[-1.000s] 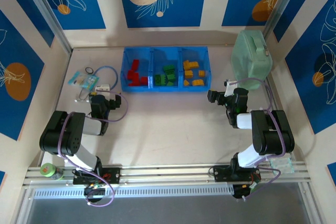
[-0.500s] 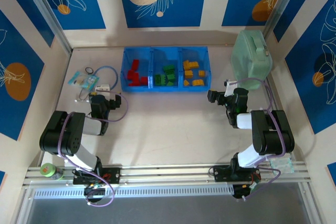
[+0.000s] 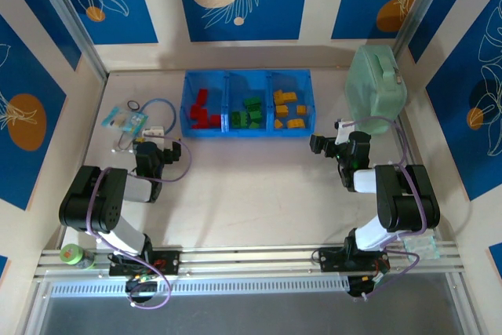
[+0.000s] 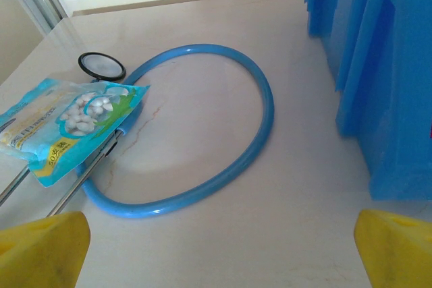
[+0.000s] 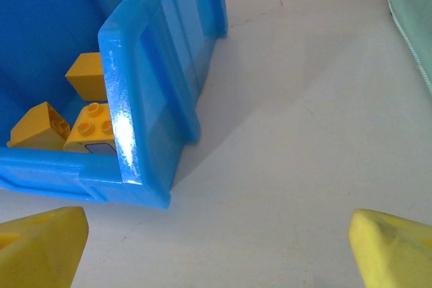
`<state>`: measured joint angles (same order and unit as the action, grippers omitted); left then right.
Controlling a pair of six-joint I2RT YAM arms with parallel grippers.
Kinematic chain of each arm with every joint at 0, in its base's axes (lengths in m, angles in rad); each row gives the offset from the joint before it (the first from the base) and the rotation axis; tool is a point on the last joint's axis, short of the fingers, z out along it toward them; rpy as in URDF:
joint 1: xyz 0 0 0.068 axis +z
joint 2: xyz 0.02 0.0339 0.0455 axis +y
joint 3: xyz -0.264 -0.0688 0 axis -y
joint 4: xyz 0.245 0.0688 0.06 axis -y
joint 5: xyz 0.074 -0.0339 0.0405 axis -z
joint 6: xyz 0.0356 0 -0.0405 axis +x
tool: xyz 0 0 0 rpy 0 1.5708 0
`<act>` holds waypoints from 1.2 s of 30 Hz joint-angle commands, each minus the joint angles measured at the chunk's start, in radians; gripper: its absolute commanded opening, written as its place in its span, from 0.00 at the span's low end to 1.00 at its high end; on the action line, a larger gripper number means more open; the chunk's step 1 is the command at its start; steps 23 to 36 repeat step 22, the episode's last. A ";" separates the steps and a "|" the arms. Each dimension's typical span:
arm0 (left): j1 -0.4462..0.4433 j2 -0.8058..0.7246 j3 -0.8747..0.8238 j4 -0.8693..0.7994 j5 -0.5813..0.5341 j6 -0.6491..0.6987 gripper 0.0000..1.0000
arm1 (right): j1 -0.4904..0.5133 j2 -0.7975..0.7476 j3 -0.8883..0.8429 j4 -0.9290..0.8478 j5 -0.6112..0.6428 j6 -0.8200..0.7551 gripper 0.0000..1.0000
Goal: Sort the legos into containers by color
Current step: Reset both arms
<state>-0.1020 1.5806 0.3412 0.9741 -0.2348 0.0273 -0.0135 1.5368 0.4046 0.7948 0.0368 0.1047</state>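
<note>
The blue tray [image 3: 247, 132] lies at the back of the table with three compartments. Red legos [image 3: 205, 111] are in the left one, green legos [image 3: 249, 113] in the middle one, yellow legos [image 3: 288, 109] in the right one. My left gripper [image 3: 149, 147] rests low near the tray's front left, open and empty [image 4: 219, 247], with the tray wall [image 4: 385, 79] to its right. My right gripper [image 3: 323, 145] sits off the tray's front right corner [image 5: 145, 133], open and empty [image 5: 216, 247]. Yellow legos [image 5: 88, 126] show inside that corner.
A blue tube loop [image 4: 223, 166] [image 3: 161, 106], a packet of cotton swabs and a small black ring [image 4: 101, 66] lie left of the tray. The mint-green lidded case [image 3: 376, 84] [image 5: 413, 25] stands at the back right. A green-lidded jar sits near the left base.
</note>
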 commanded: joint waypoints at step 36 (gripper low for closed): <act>0.005 -0.016 0.019 -0.004 0.045 0.010 1.00 | -0.002 -0.015 0.018 0.001 -0.018 -0.008 0.99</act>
